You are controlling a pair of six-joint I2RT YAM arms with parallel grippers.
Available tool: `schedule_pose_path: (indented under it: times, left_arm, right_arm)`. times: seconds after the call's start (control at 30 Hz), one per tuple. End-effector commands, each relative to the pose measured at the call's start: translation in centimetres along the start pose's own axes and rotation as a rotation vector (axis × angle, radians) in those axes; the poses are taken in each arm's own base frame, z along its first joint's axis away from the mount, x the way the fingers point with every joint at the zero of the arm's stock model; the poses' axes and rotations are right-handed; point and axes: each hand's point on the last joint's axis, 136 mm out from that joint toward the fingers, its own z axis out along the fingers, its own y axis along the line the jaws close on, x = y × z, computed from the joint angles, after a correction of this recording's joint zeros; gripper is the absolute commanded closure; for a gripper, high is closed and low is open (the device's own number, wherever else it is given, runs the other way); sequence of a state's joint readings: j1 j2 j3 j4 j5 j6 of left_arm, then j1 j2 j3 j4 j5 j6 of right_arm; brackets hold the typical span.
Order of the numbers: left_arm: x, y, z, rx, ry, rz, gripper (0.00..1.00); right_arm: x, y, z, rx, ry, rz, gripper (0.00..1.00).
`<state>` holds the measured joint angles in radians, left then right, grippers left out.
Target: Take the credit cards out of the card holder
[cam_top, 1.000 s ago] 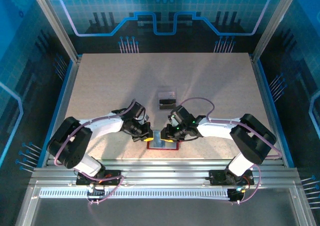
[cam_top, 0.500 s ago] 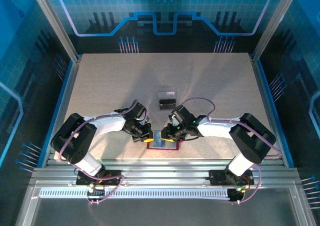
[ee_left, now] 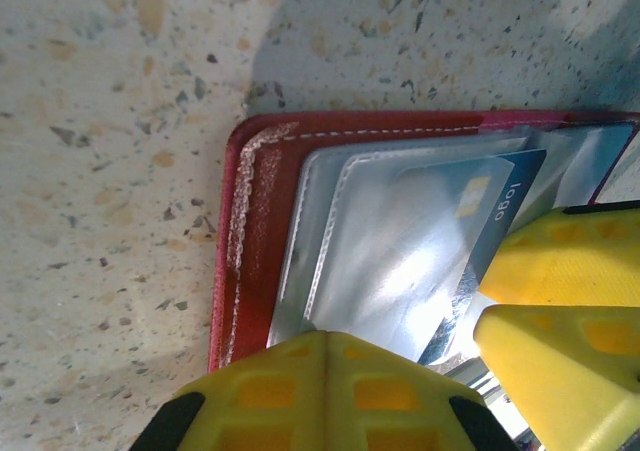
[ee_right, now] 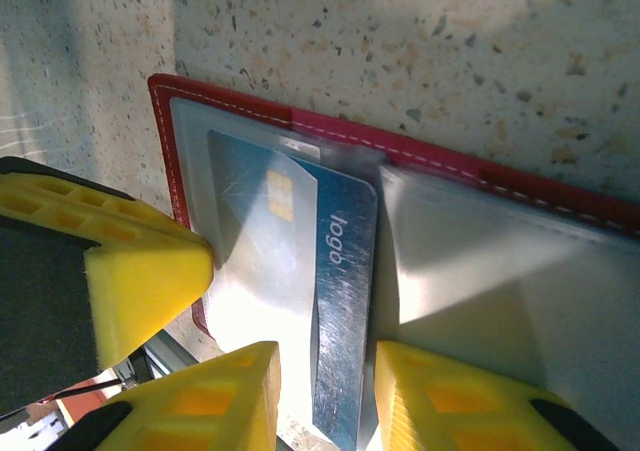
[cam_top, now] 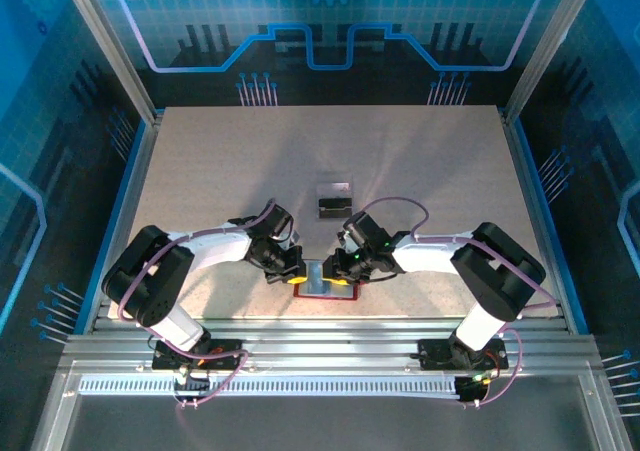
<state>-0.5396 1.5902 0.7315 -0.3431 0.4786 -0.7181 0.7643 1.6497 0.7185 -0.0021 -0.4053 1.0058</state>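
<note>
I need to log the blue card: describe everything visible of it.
The blue card is thin, glossy plastic with a gold chip and the word "logo". It lies flat, mostly under a clear pocket of the open red card holder, one long strip bare. The right gripper straddles that strip's end, jaws apart.

Dark-red card holder (cam_top: 330, 297) open flat near the worktop's (cam_top: 200, 171) near edge, pale pockets up. Blue-and-white credit card (ee_right: 330, 271) with chip, sitting in one pocket. One other object (cam_top: 333, 199), grey and dark, farther back, well apart.
</note>
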Motion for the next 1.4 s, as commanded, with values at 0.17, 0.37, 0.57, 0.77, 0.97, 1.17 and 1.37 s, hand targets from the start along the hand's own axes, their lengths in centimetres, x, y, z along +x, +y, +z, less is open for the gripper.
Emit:
schedule_pose_path:
  times: [0.17,0.37,0.57,0.77,0.97,1.17,1.37]
  left_arm:
    - [0.7,1.8,0.7,-0.067,0.037,-0.01,0.96]
    - [0.8,1.9,0.7,-0.071,0.04,-0.011,0.96]
    - [0.8,1.9,0.8,-0.071,0.041,-0.011,0.96]
    - [0.8,2.0,0.8,-0.074,0.041,-0.013,0.96]
    - [0.9,2.1,0.8,-0.074,0.039,-0.012,0.96]
    - [1.0,2.1,0.7,-0.074,0.039,-0.014,0.96]
    - [1.0,2.1,0.7,-0.068,0.034,-0.02,0.96]
  right_arm:
    - [0.3,-0.2,0.4,-0.035,0.022,0.026,0.7]
    - [0.1,0.5,0.1,-0.062,0.016,0.022,0.71]
    - [0.0,1.0,-0.3,-0.087,0.001,0.023,0.74]
    - [0.0,1.1,-0.5,-0.091,-0.003,0.023,0.78]
    - [-0.1,0.7,-0.5,-0.081,-0.008,0.03,0.82]
    - [0.1,0.3,-0.8,-0.067,-0.014,0.031,0.86]
    - [0.2,-0.2,-1.2,-0.054,-0.02,0.037,0.89]
